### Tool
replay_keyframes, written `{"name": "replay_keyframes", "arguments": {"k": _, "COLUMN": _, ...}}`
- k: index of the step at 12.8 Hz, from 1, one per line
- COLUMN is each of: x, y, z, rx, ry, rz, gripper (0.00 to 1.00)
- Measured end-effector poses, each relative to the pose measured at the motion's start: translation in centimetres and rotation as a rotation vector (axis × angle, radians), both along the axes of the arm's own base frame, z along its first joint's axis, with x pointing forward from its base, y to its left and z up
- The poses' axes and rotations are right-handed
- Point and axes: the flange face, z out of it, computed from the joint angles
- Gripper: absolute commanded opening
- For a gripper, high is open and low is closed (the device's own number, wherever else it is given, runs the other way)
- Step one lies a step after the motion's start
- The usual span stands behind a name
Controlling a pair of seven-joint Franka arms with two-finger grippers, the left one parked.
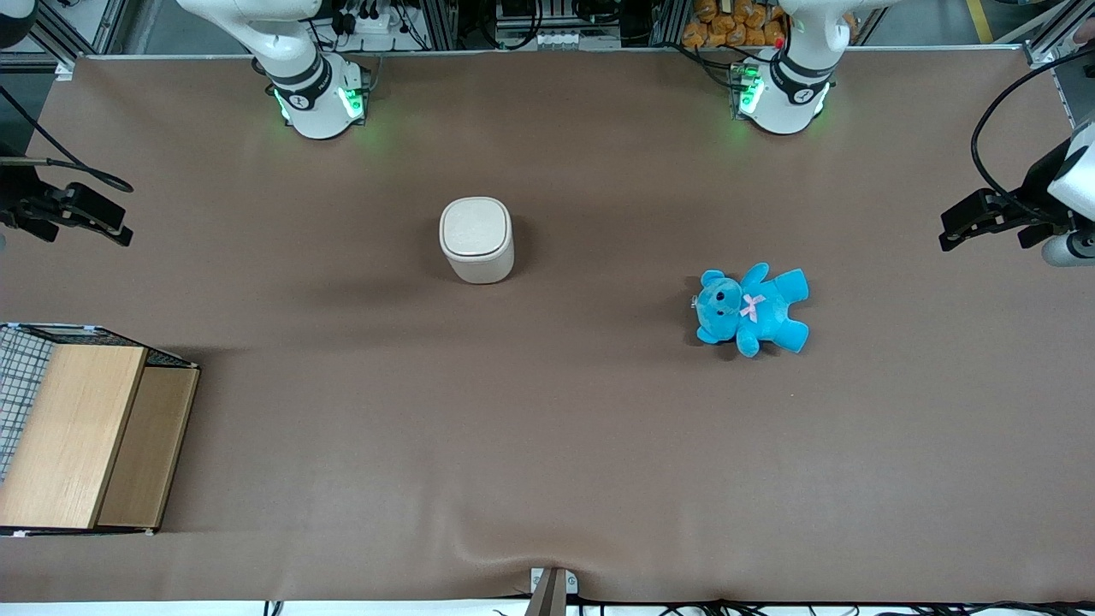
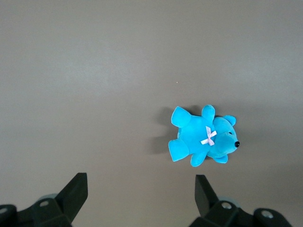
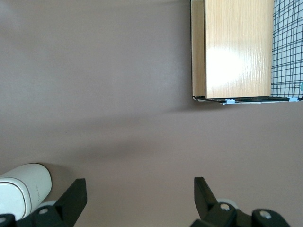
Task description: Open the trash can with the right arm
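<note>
The trash can (image 1: 476, 239) is seen standing upright on the brown table (image 1: 547, 445), in the upper half of the front frame near its centre, with its flat lid (image 1: 475, 227) lying shut. The gripper (image 1: 85, 214) of the right arm (image 1: 299, 77) is held at the edge of that frame, at the working arm's end of the table and at about the same height in the picture as the can. The two are well apart, with bare cloth between them. In the right wrist view the gripper (image 3: 137, 203) is shown with its two black fingers (image 3: 71, 198) spread wide and nothing held between them; only brown cloth is seen in the gap. A part of the cream can (image 3: 23, 189) is caught in that view close by one finger, untouched.

A wooden-topped wire box (image 1: 77, 436) is set in the lower corner of the front frame at the working arm's end, nearer to the front camera than the gripper. A blue teddy (image 1: 751, 310) is laid on its back toward the parked arm's end, slightly nearer to the camera than the can.
</note>
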Motion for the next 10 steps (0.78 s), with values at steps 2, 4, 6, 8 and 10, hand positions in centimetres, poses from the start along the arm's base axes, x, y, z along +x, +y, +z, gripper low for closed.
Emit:
{"name": "replay_keyframes", "arguments": {"k": 2, "x": 0.0, "y": 0.2, "z": -0.7, "rx": 0.015, "ry": 0.03, "rz": 0.0, "gripper": 1.0}}
{"name": "replay_keyframes", "arguments": {"k": 4, "x": -0.2, "y": 0.5, "z": -0.9, "rx": 0.021, "ry": 0.056, "rz": 0.005, "gripper": 0.76}}
{"name": "replay_keyframes", "arguments": {"k": 6, "x": -0.3, "y": 1.5, "z": -1.0, "rx": 0.022, "ry": 0.06, "rz": 0.024, "gripper": 0.43}}
{"name": "replay_keyframes", "arguments": {"k": 8, "x": -0.2, "y": 3.0, "z": -1.2, "rx": 0.022, "ry": 0.068, "rz": 0.046, "gripper": 0.21}}
{"name": "replay_keyframes", "arguments": {"k": 10, "x": -0.1, "y": 4.4, "z": -1.8, "rx": 0.022, "ry": 0.088, "rz": 0.045, "gripper": 0.17}}
